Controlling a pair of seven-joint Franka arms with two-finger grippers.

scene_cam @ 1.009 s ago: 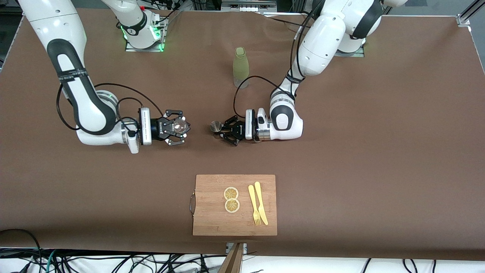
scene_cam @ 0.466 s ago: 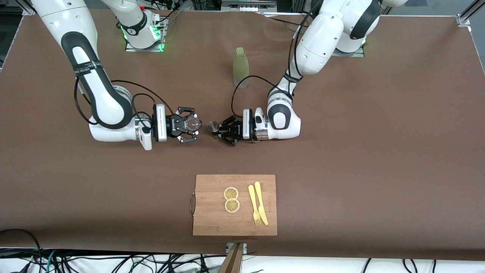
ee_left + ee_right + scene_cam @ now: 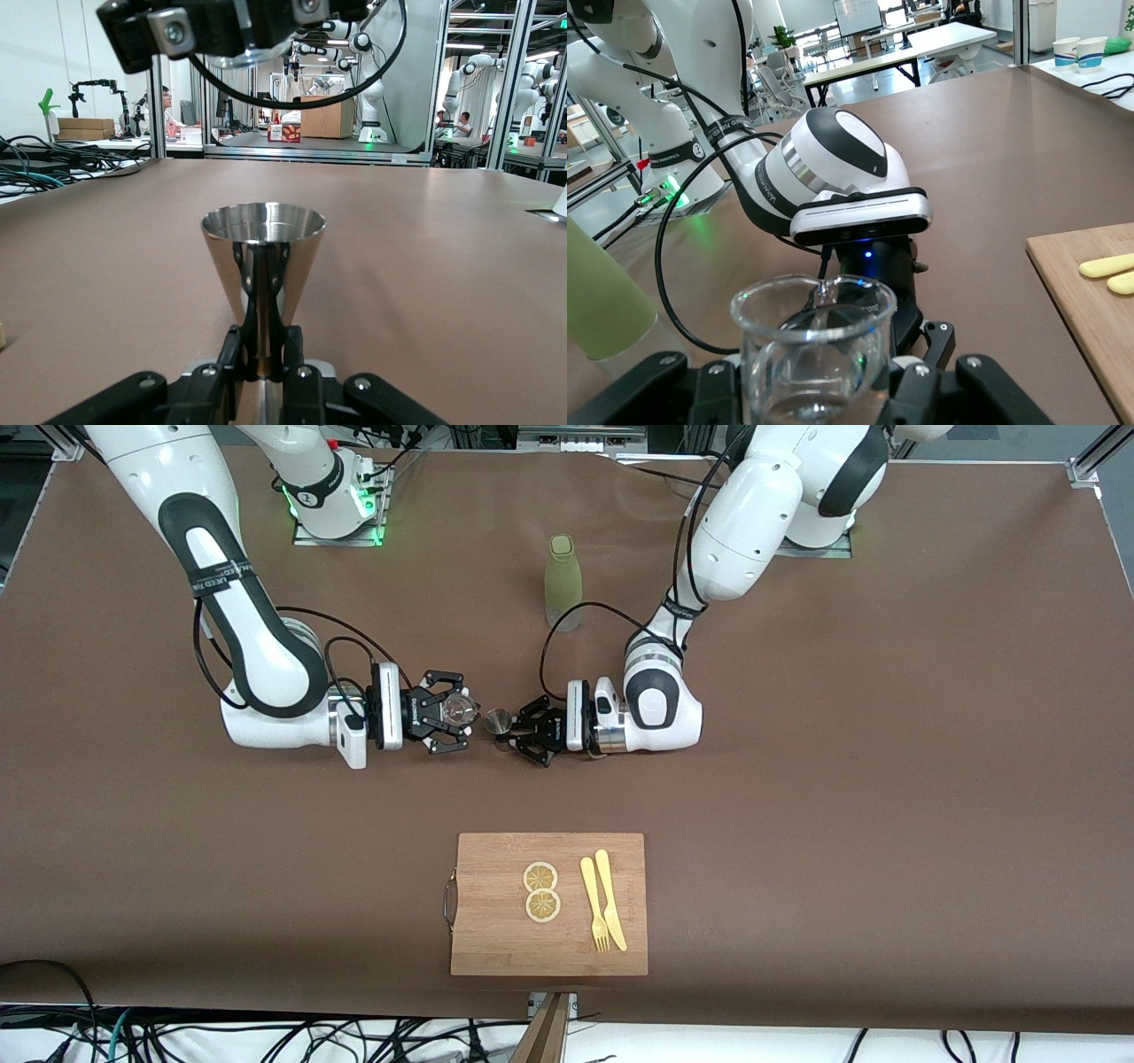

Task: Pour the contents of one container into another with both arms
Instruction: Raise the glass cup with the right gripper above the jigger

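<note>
Right hand (image 3: pixel 454 712) pinching glass cup (image 3: pixel 458 709), left hand (image 3: pixel 516 731) pinching metal jigger (image 3: pixel 498 721), nearly touching over the counter (image 3: pixel 797 779).

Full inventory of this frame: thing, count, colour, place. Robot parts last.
glass cup: 1, clear, upright in the right gripper, beside the jigger.
jigger: 1, silvery, upright in the left gripper, mid-table.
bottle: 1, olive green with clear base, standing farther from the front camera than the jigger.
cutting board: 1, light wood with metal handle, near the table's front edge.
lemon slices: 2, yellow, on the board, touching.
fork: 1, pale yellow, on the board beside the slices.
knife: 1, pale yellow, beside the fork.
table: 1, brown.
right gripper: 1, black, shut on the cup.
left gripper: 1, black, shut on the jigger.
</note>
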